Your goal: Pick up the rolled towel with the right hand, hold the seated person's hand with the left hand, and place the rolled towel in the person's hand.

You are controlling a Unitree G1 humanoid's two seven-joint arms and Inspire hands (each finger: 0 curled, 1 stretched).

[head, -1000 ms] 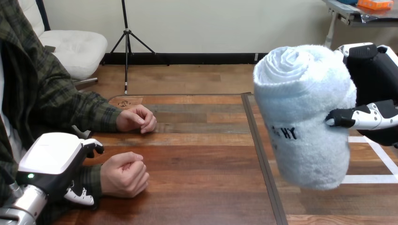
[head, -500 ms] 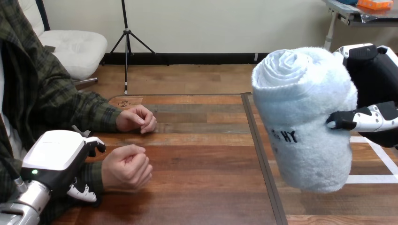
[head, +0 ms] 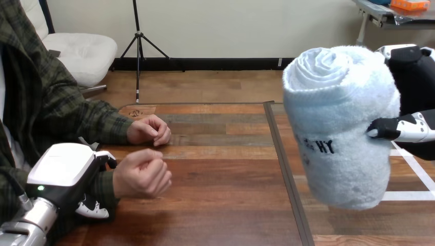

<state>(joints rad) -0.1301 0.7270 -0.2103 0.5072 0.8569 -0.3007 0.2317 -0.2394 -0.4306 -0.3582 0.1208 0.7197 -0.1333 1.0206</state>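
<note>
White-shelled black right hand clamped, thumb curled in front, round a pale blue rolled terry towel held upright in the air above the brown wooden table's right side; left hand at the table's near-left edge, half open round the wrist behind the person's clenched hand.

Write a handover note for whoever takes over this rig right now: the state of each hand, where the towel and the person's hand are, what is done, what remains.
The left hand has thumb and fingers half open round the person's sleeved wrist, at the table's near left.
The right hand is shut on the rolled towel, in the air at the right, spiral end up.
The person's nearer hand is a fist, apart from the towel.
Done: towel picked up, left hand at the wrist.
Left: bring the towel across and place it in that hand, which likely must open first.
</note>
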